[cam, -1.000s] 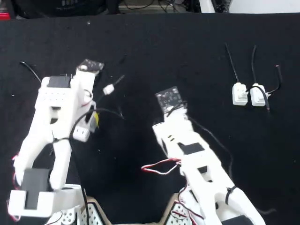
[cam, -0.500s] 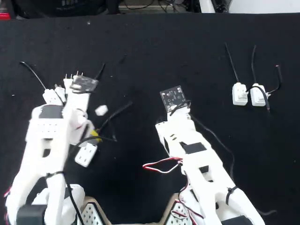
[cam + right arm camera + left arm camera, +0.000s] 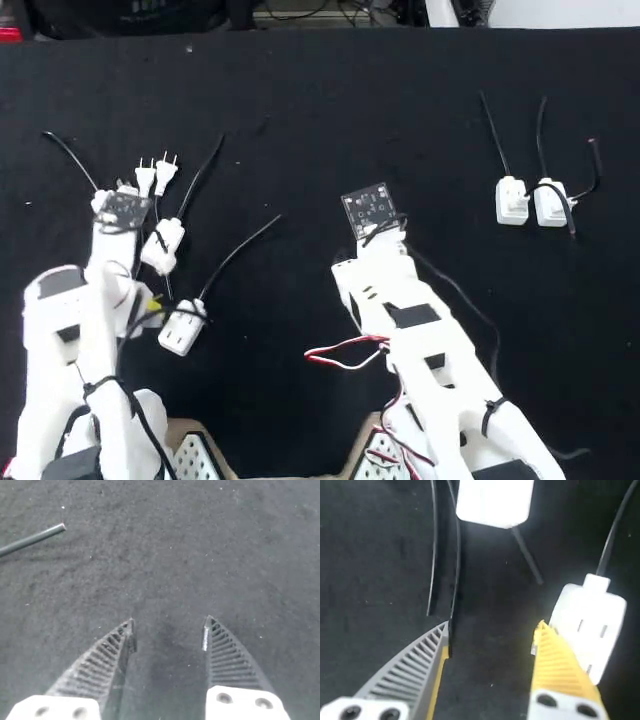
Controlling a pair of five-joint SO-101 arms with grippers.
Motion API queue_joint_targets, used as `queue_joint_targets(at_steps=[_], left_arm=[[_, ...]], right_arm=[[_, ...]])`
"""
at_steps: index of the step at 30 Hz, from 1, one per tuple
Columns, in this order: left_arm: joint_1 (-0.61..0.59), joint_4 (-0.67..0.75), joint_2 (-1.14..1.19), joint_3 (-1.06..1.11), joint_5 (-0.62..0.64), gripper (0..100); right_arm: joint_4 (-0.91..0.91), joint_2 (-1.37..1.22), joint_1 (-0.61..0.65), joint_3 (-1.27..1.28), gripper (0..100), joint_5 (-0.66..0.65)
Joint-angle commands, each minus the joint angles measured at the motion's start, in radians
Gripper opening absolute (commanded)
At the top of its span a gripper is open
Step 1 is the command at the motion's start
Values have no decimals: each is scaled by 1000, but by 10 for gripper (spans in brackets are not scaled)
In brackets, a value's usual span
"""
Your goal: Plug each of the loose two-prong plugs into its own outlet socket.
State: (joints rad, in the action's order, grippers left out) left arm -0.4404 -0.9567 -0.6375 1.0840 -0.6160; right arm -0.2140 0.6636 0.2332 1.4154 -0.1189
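Item: two loose two-prong plugs [image 3: 156, 176], white, side by side at about 10 o'clock on the black table [image 3: 320, 100], prongs toward 12 o'clock, neither one seated in a socket

Near socket [image 3: 163, 244]: white, just off the plugs at their 6 o'clock, with a black cord running off toward 1 o'clock

Second socket [image 3: 181, 333]: white, farther along at 6 o'clock, close to the left arm's base, with its cord also running toward 1 o'clock

Left arm [image 3: 75, 330]: stretched from its base at 7 o'clock, gripper at 9 o'clock of the second socket and well short of the plugs. Left gripper [image 3: 492, 632]: fingers parted, nothing between them

Right arm [image 3: 410, 320]: stretched from 5 o'clock toward the table's middle, well apart from plugs and sockets. Right gripper [image 3: 167, 627]: fingers parted over bare cloth, holding nothing

View notes: the left wrist view gives the slotted face of a socket just beside the yellow finger [image 3: 555, 660] (contact cannot be told), thin black cords past the grey finger, and a white body [image 3: 492, 500] farther out whose kind cannot be read. The right wrist view gives a cord end [image 3: 32, 539] lying on the cloth. The high view adds a pair of white blocks [image 3: 531, 201] with cords at 2 o'clock on the table
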Motion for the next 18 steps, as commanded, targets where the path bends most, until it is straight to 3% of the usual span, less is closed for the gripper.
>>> queue_joint_targets(at_steps=[1,8,14,18], left_arm=[[113,17,-35,47,77,267],[435,-258,-32,-79,232,267],[596,-272,-25,-97,245,267],[671,-224,-25,-79,321,267]], right_arm=[[-15,39,-21,-42,194,6],[-21,39,-28,-50,194,9],[-21,39,-28,-50,194,9],[-21,39,-28,-50,194,9]])
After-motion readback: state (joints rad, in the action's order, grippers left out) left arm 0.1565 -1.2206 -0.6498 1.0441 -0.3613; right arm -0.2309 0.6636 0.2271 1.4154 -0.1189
